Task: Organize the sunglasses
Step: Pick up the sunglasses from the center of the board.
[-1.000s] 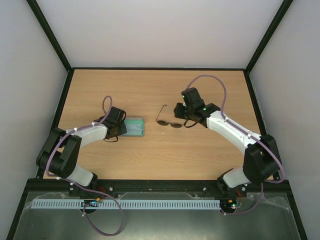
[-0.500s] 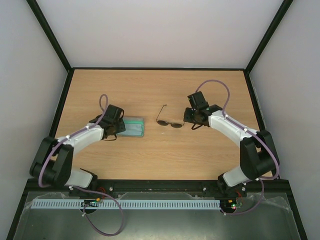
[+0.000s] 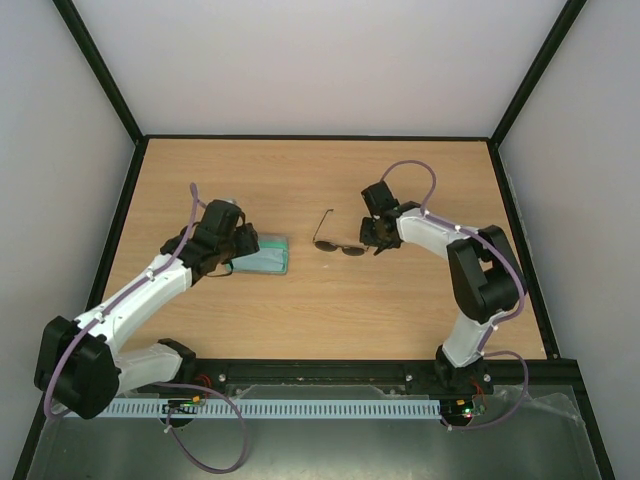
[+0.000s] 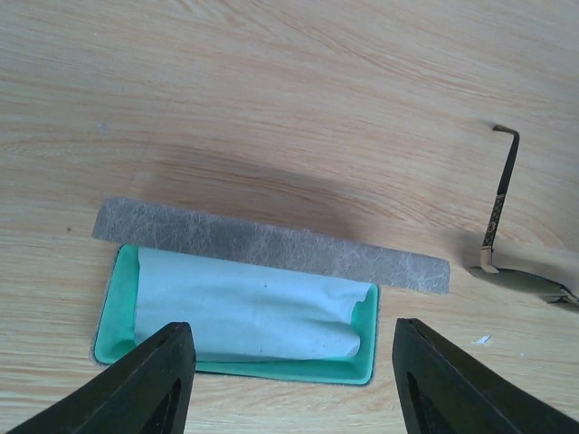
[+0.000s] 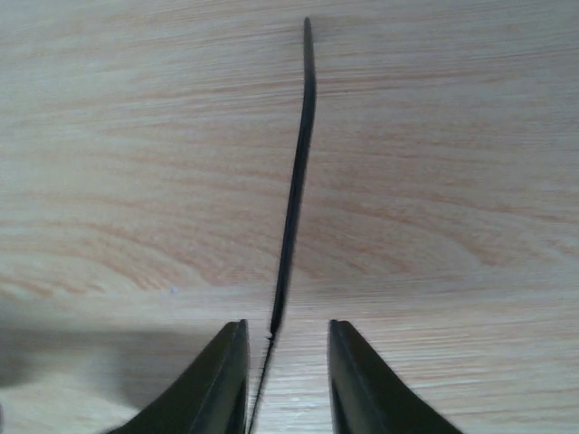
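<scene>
Right claw is sliding in on the sunglasses, straddling 1 temple arm running straight ahead between its half-open jaws, nothing gripped yet. Left claw is spreading wide, empty, above the case; sunglasses lying off to its right on the bench.

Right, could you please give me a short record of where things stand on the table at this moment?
sunglasses: on the table, unfolded, right of the case, apart from it
case: open, grey, green inside
cloth: light blue, lying inside the case
left jaws: wide open, at the case, holding nothing
right jaws: open, astride one temple arm, not gripping it
</scene>
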